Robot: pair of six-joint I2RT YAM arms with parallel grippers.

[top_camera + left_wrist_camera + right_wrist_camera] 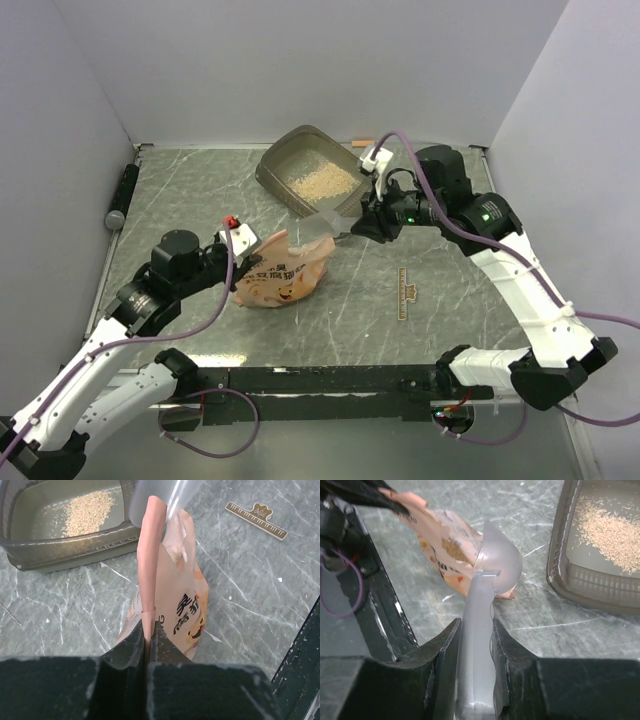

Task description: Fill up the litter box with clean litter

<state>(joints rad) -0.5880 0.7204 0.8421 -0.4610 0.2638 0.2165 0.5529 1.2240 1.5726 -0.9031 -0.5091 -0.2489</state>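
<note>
The grey-brown litter box [272,163] stands at the back centre with a patch of pale tan clean litter [320,182] on its floor. In front of it, the salmon-pink bag [285,272] lies on the table. My left gripper [149,627] is shut on the bag's upper edge [152,555]. My right gripper [476,625] is shut on the handle of a translucent grey scoop [492,565], and the scoop's bowl sits at the bag's open mouth. Tan granules [451,550] show inside the bag [437,535]. The litter box [555,565] lies behind the scoop.
A tan ruler [405,292] lies right of the bag. A black cylinder [122,195] rests by the left wall. A small orange stick [360,142] sits behind the litter box. A black rail [320,380] runs along the near edge.
</note>
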